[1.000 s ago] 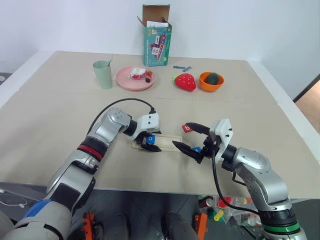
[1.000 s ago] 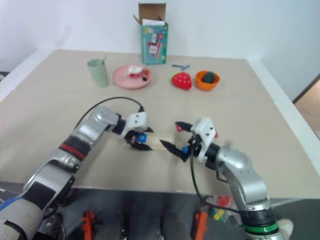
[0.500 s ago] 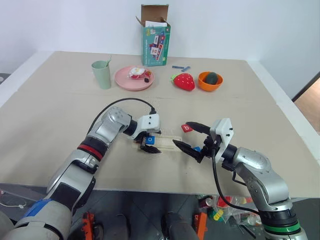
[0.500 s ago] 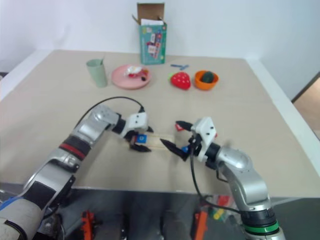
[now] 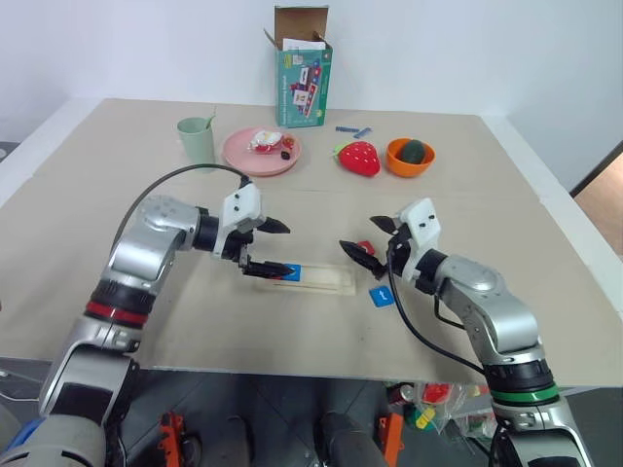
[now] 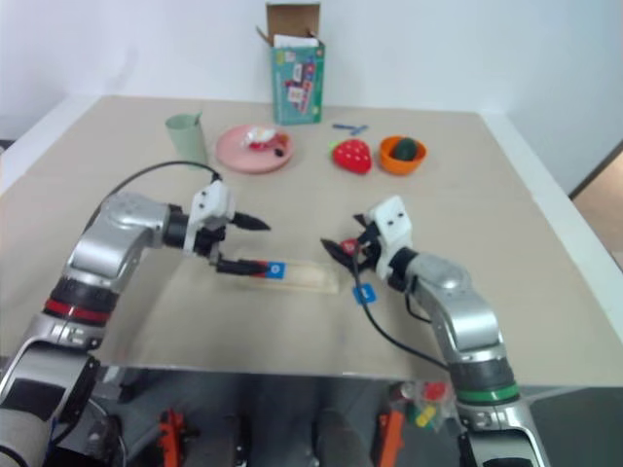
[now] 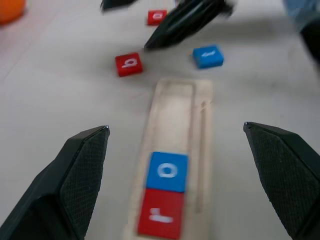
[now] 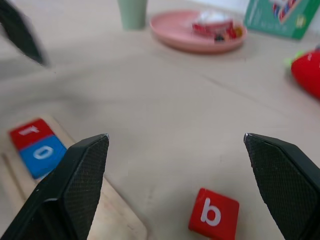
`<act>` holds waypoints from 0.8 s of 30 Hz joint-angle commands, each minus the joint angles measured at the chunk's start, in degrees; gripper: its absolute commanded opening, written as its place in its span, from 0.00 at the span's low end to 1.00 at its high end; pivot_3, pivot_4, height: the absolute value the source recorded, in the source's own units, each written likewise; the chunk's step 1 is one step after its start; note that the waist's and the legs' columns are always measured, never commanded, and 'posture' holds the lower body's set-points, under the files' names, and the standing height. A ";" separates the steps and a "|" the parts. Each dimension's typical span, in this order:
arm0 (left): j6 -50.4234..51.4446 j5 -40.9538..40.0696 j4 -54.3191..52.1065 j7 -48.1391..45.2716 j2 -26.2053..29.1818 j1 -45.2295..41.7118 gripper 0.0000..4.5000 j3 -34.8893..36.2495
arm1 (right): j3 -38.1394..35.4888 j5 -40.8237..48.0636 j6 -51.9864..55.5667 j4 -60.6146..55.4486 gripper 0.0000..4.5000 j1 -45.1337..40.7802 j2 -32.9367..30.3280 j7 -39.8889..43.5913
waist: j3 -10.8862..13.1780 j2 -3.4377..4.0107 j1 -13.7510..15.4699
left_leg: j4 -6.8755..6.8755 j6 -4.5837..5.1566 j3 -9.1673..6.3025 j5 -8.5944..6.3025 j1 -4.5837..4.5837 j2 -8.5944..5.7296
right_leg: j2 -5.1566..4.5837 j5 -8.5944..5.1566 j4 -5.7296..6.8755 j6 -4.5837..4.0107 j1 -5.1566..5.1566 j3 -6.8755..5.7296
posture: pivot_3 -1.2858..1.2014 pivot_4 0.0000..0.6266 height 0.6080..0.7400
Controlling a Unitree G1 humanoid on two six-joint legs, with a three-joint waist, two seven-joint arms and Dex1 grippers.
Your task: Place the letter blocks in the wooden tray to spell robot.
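Note:
The wooden tray [image 5: 326, 280] lies near the table's front edge, between my two arms. A red r block [image 7: 161, 219] and a blue o block [image 7: 167, 171] lie side by side at its left end. My left gripper [image 5: 282, 248] hovers open above those two, with nothing between its fingers. A red b block [image 5: 365, 247] lies on the table just past the tray's right end, and my right gripper [image 5: 362, 236] stands open over it. A blue block [image 5: 381, 295] sits on the table by the tray's right end. Another red block [image 7: 157, 16] lies beyond, partly behind the right fingers.
Along the back stand a green cup [image 5: 198, 142], a pink plate [image 5: 261, 153] with small items, a green box [image 5: 305, 83], a toy strawberry [image 5: 359, 158], an orange bowl [image 5: 410, 158] and small blue pieces [image 5: 354, 130]. Bare tabletop lies between them and the tray.
My left gripper opened, left the blue o block in the tray beside the red r, then rose and drew back left. My right gripper moved forward over the red b block.

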 commanded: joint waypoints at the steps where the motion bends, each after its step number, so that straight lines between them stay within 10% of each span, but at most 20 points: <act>1: 5.26 -5.54 -12.27 7.92 -1.35 6.52 0.99 6.08 | -0.58 -2.33 1.25 2.74 1.00 -2.42 1.25 -3.56 | 0.00 0.00 0.02 | 0.00 0.00 0.01 0.00 0.00 0.01 | 0.00 0.00 0.00 0.00 0.00 0.02 | 0.52 0.24 1.00; 20: 0.69 -6.69 -25.69 27.14 -5.09 21.25 0.99 6.28 | -2.59 -5.30 6.33 8.20 1.00 -3.06 6.28 -12.06 | 0.00 0.00 0.04 | 0.11 -0.03 0.09 0.03 0.16 -0.01 | 0.00 0.18 -0.02 0.03 0.17 0.13 | 0.52 0.24 1.00; 24: 0.15 -6.51 -25.04 27.42 -4.67 21.00 1.00 5.29 | -1.95 -5.61 7.33 9.76 0.73 -3.05 6.35 -11.96 | 0.00 0.00 0.03 | 0.08 -0.03 0.12 0.03 0.16 0.00 | 0.00 0.17 -0.03 0.05 0.15 0.15 | 0.52 0.24 1.00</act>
